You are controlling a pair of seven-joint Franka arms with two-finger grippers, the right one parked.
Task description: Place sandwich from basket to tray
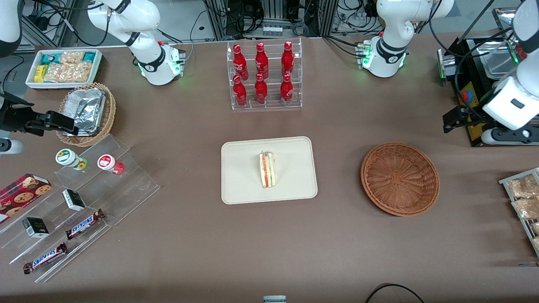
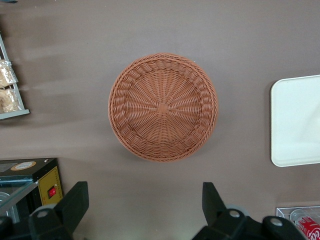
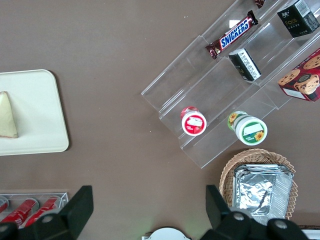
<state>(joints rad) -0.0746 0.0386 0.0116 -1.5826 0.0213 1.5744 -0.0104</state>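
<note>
The sandwich (image 1: pixel 266 169), a white bread wedge with red, orange and green layers, stands on the cream tray (image 1: pixel 240 176) at the table's middle; its edge also shows in the right wrist view (image 3: pixel 7 121). The reddish-brown wicker basket (image 1: pixel 400 179) sits empty beside the tray, toward the working arm's end. It shows empty in the left wrist view (image 2: pixel 163 107), with a corner of the tray (image 2: pixel 297 120). My left gripper (image 1: pixel 450 120) hangs high above the table, farther from the front camera than the basket. It is open and empty (image 2: pixel 145 200).
A clear rack of red bottles (image 1: pixel 265 75) stands farther back than the tray. A black box with a red button (image 1: pixel 471 97) and a rack of packaged snacks (image 1: pixel 524 202) are near the working arm. Acrylic snack shelves (image 1: pixel 76 198) and a foil-filled tan basket (image 1: pixel 86 111) lie toward the parked arm's end.
</note>
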